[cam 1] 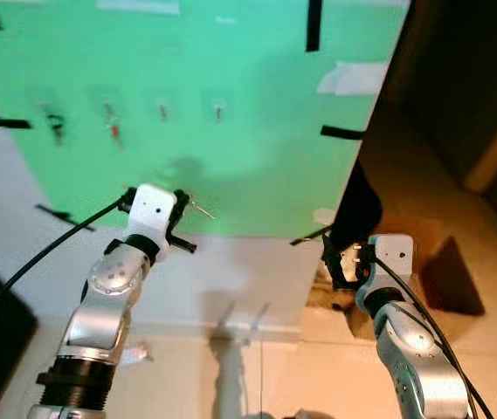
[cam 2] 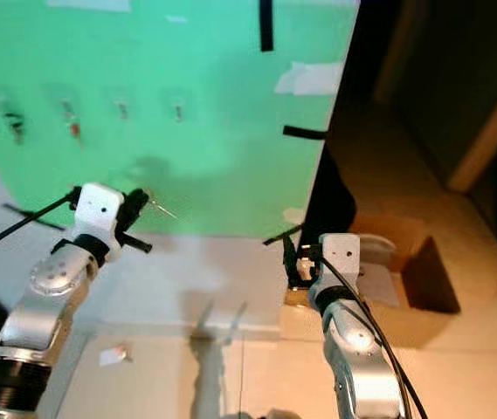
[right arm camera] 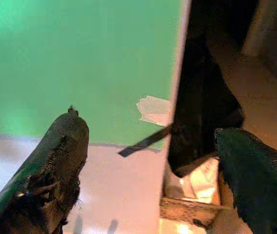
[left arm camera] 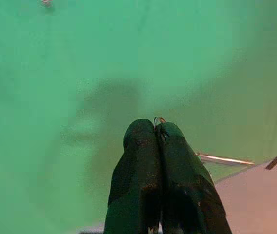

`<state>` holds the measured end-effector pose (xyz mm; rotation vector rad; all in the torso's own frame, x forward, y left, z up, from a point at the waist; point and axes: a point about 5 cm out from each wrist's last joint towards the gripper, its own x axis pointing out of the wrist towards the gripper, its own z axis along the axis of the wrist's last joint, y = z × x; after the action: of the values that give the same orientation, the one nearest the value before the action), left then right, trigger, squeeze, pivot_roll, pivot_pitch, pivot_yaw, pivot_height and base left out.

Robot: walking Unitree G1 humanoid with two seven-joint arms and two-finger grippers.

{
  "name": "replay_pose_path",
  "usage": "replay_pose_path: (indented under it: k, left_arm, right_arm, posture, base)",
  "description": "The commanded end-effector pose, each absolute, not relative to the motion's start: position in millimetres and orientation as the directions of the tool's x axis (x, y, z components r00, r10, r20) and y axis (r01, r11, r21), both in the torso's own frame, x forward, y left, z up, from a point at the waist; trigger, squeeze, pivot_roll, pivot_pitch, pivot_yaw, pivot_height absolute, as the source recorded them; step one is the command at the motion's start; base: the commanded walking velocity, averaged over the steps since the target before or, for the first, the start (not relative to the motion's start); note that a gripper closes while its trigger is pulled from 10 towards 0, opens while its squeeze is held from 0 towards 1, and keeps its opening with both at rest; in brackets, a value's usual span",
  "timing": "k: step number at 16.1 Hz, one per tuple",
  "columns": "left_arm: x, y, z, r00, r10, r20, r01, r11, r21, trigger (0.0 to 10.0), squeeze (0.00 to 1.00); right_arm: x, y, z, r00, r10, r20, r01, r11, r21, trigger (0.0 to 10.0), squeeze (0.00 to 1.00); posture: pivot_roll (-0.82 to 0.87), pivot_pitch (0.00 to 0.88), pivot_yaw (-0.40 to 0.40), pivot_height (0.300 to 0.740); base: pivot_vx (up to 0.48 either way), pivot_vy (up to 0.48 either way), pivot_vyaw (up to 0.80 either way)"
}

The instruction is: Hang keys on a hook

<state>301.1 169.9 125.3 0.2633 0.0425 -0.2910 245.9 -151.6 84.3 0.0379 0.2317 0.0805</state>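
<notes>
Green wall panel [cam 1: 231,148] dead ahead, strips of black tape [cam 1: 314,24] stuck across it and a scrap of white paper [cam 1: 353,78] near its right edge. A row of small hooks [cam 1: 218,111] runs along the upper part; the two on the left carry something dark and something red, too blurred to name. Left gripper [left arm camera: 156,134] is raised in front of the panel below that row, fingers pinched tight together on a key ring [left arm camera: 158,119] peeking out at the tips, with a thin metal key [cam 1: 200,208] jutting sideways. Open space between it and the hooks. Right gripper [right arm camera: 153,146] hangs low by the panel's edge, fingers spread wide apart, holding nothing. Beyond it sits an open cardboard box [cam 2: 405,262] on the floor, pale crumpled paper inside
</notes>
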Motion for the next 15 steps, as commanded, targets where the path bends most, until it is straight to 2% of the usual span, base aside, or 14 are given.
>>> replay_pose_path:
  k: [1,5,7,12,15]
  left_arm:
    - [305.2,173.2,133.5,0.961,-0.270,-0.055,0.275,0.926,0.258,10.0,0.00]
    - [305.1,171.7,134.5,0.960,-0.275,-0.052,0.278,0.925,0.259,10.0,0.00]
    - [305.9,172.3,135.8,0.960,-0.277,-0.048,0.280,0.923,0.262,10.0,0.00]
    - [306.9,173.9,137.4,0.962,-0.269,-0.043,0.270,0.921,0.279,10.0,0.00]
    - [306.9,174.7,139.4,0.967,-0.254,-0.030,0.252,0.923,0.290,10.0,0.00]
  right_arm:
    - [247.7,-148.7,86.8,0.972,0.101,-0.211,-0.092,0.994,0.049,10.0,0.00]
    - [249.2,-146.0,87.2,0.971,0.120,-0.206,-0.111,0.992,0.053,10.0,0.00]
    - [249.0,-142.7,87.2,0.970,0.130,-0.204,-0.124,0.991,0.042,10.0,0.00]
    - [247.9,-143.1,85.2,0.967,0.149,-0.207,-0.141,0.989,0.054,10.0,0.00]
    - [244.5,-143.4,83.5,0.954,0.208,-0.218,-0.203,0.978,0.043,10.0,0.00]
  posture:
    - [-0.07,0.000,0.019,0.740]
    - [-0.07,0.000,0.022,0.740]
    - [-0.07,0.000,0.026,0.740]
    - [-0.07,0.000,0.024,0.740]
    - [-0.07,0.000,0.021,0.740]
  base:
    - [0.281,0.000,0.00]
    - [0.315,0.000,0.00]
    - [0.339,0.000,0.80]
    - [0.334,0.000,0.00]
    - [0.000,0.000,0.00]
